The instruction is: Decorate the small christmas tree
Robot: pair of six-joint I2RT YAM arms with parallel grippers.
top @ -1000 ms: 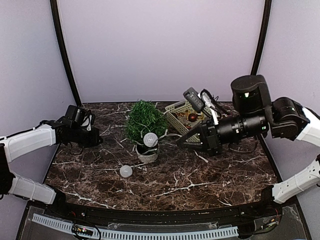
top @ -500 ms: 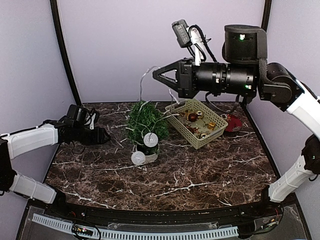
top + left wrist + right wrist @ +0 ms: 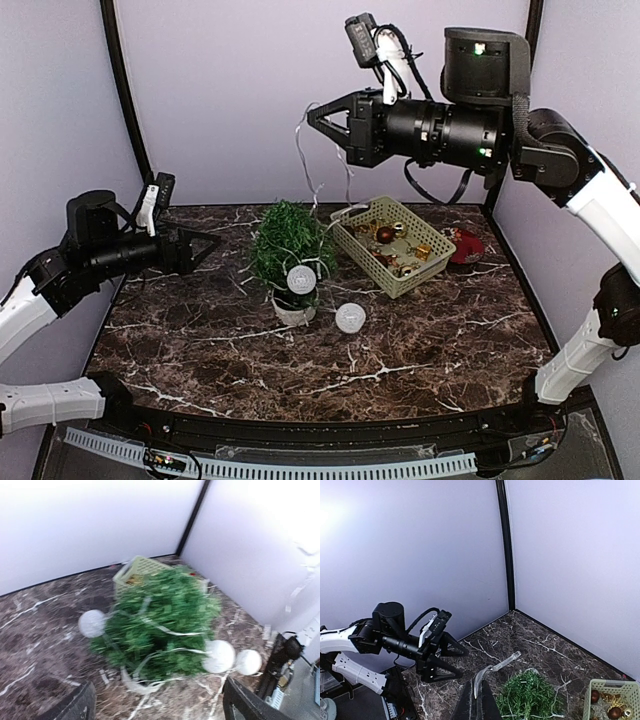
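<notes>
Small christmas tree (image 3: 290, 243) stands in its white pot (image 3: 293, 312) mid-table, just left of the basket (image 3: 428, 272). It is partly dressed, I judge. A pale ribbon (image 3: 165, 630) loops across the branches and one white ball (image 3: 301, 279) hangs at the front. Another ball (image 3: 349, 318) seems to swing in the air beside the pot. My right gripper (image 3: 313, 113), pressed together, pinches the ribbon's free end high above the tree. My left gripper (image 3: 205, 248) hovers spread and empty, left of the tree. What is left is to drape that end, settle the swinging ball and add the basket's ornaments (image 3: 385, 235).
</notes>
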